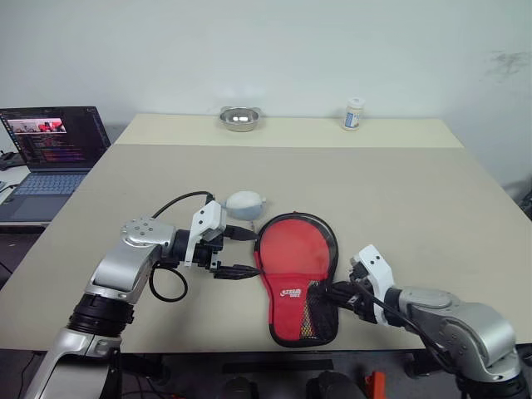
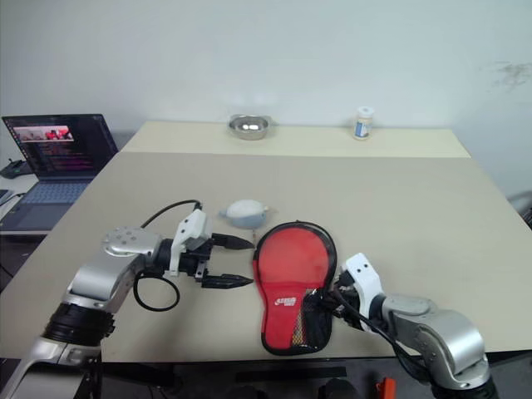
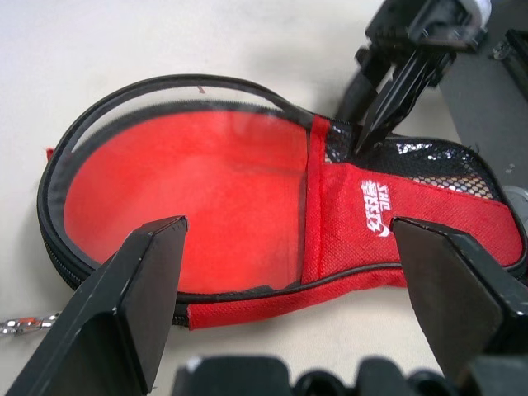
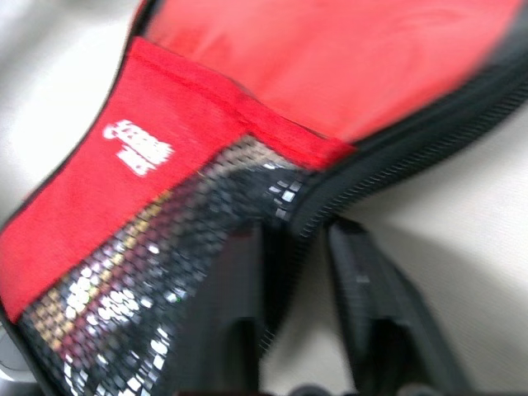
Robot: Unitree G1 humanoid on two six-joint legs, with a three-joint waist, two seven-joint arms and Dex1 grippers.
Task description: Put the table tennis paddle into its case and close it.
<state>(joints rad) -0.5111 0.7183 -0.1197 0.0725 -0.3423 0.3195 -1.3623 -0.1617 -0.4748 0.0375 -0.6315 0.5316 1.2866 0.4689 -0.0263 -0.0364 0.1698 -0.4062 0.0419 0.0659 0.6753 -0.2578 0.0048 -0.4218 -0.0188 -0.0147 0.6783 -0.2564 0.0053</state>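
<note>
The case [image 1: 293, 259] lies flat near the table's front edge, clear side up, with its black zipper rim around a round red face. Its narrow red part with white logo and mesh [image 3: 388, 206] points toward me. The table tennis paddle is hidden; I cannot tell whether the red under the clear plastic is its face. My left gripper [image 1: 248, 253] is open just left of the case's round part, fingers pointing at it and apart from it. My right gripper [image 1: 332, 293] is at the zipper edge beside the mesh [image 4: 165, 280]. Its fingers [image 4: 363, 297] are slightly parted.
A pale rounded object [image 1: 245, 202] lies just behind the left gripper. At the far edge stand a metal bowl [image 1: 239, 119] and a white bottle [image 1: 354, 114]. A laptop [image 1: 51, 150] sits on a side table to the left. A zipper-pull chain [image 3: 16, 326] trails from the case.
</note>
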